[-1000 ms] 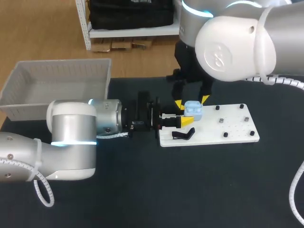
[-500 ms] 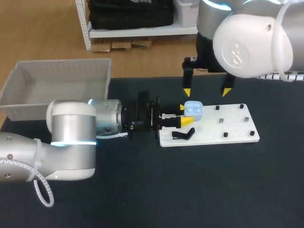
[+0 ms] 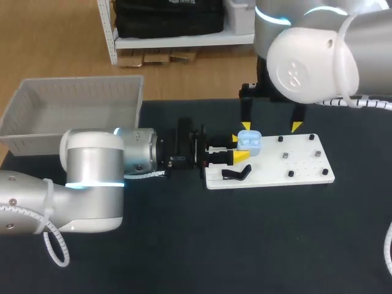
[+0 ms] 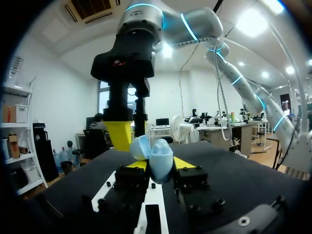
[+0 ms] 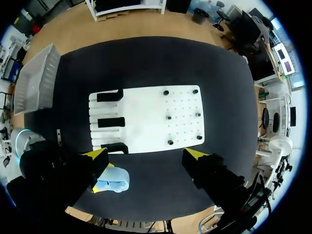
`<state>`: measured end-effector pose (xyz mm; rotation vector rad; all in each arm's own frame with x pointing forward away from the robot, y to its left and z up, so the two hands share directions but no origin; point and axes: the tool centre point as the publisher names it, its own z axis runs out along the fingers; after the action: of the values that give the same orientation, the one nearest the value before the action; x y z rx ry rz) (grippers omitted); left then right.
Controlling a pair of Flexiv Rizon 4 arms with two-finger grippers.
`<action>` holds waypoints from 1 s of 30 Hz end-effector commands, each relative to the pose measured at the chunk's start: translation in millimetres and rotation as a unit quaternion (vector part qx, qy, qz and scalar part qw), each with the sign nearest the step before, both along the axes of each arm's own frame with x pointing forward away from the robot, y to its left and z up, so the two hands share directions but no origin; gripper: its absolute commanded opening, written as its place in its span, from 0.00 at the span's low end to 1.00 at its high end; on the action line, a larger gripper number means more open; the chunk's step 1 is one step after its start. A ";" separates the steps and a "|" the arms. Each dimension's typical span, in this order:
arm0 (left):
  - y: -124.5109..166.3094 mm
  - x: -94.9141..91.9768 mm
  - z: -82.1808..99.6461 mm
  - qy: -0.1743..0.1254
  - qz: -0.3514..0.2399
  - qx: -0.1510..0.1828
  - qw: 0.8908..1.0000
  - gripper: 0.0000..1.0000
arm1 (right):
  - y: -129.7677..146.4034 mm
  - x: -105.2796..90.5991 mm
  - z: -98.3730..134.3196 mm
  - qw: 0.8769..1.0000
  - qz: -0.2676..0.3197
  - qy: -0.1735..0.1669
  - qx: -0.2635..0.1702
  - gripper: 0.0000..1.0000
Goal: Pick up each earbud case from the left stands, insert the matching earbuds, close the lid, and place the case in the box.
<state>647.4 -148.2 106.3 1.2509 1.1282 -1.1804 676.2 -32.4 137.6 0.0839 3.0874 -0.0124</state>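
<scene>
A light blue earbud case (image 3: pixel 249 142) hangs just over the left end of the white board (image 3: pixel 288 164). My left gripper (image 3: pixel 239 149) is shut on it from both sides. In the left wrist view the case (image 4: pixel 157 155) sits between the yellow tips of the left gripper (image 4: pixel 160 165), its lid tipped open. My right gripper (image 3: pixel 271 126) hovers open and empty behind and above the case. From the right wrist the case (image 5: pixel 112 180) shows beside one finger of the right gripper (image 5: pixel 146 155), with black stands (image 5: pixel 111 122) on the board (image 5: pixel 156 122) below.
A grey box (image 3: pixel 73 110) stands at the back left of the dark table. One black stand (image 3: pixel 236 174) lies on the board's near left corner. Several small black pegs (image 3: pixel 285 155) dot the board's right half.
My right gripper has let go of the case, opened wide and moved away to the right and back. The left gripper and the case have stayed put.
</scene>
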 end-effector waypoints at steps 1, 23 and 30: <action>0.4 -0.7 -0.6 -0.001 0.001 -0.001 1.000 0.00 | -6.3 -10.7 1.1 1.000 0.000 0.005 0.009 1.00; 4.6 -1.0 3.8 -0.005 0.004 0.001 1.000 0.00 | -14.7 -30.4 51.4 0.991 0.046 -0.108 0.066 1.00; 60.6 2.0 42.3 -0.050 0.054 0.050 0.996 0.00 | -15.0 -36.9 62.8 0.986 0.058 -0.127 0.092 1.00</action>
<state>667.7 -119.9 121.5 1.2829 1.1163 -1.0625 652.7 -40.0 201.5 -0.0957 2.9345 0.2419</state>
